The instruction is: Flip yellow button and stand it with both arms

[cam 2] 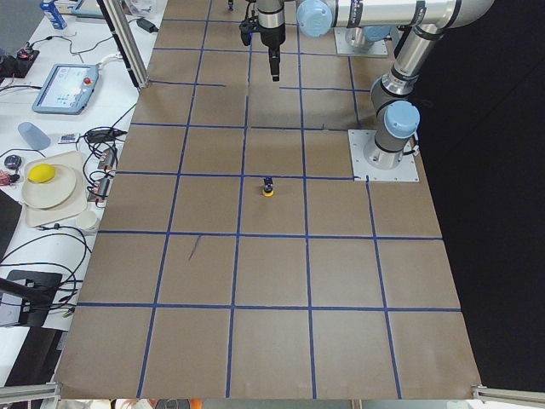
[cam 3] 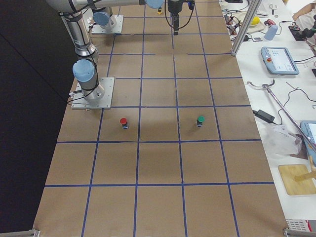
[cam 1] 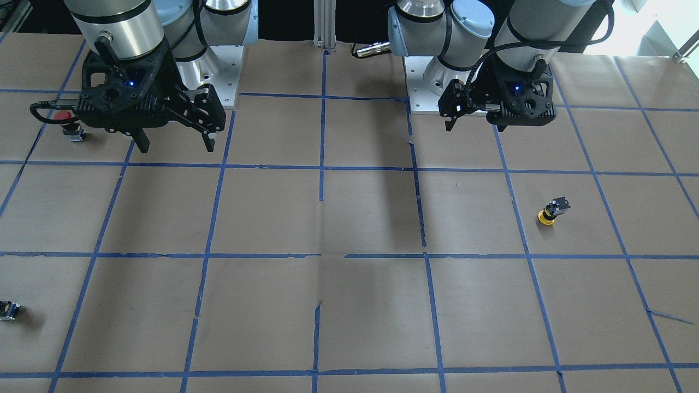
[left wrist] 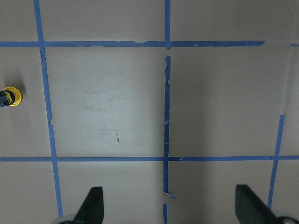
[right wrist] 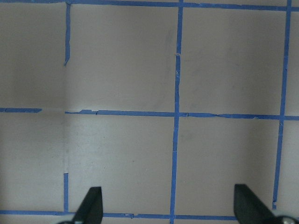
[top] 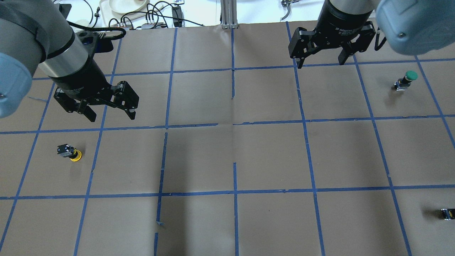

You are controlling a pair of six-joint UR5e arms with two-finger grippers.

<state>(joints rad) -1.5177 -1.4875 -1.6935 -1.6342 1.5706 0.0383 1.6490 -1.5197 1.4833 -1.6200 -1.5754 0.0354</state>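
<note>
The yellow button [cam 1: 551, 212] rests with its yellow cap down on the brown paper and its black-grey base up. It also shows in the overhead view [top: 69, 152], the exterior left view [cam 2: 268, 187] and at the left edge of the left wrist view [left wrist: 9, 97]. My left gripper [top: 111, 116] is open and empty. It hovers above the table, nearer the robot than the button and apart from it; the left wrist view [left wrist: 170, 207] shows both its fingertips. My right gripper [top: 321, 63] is open and empty, high over the table's other half [cam 1: 177, 146].
A red-capped button [cam 1: 65, 123] stands close to the robot's base on its right side. A green-capped button [top: 407, 80] stands farther out on that side. The red-capped button's base shows at the overhead view's right edge. Blue tape lines grid the brown paper [top: 234, 156].
</note>
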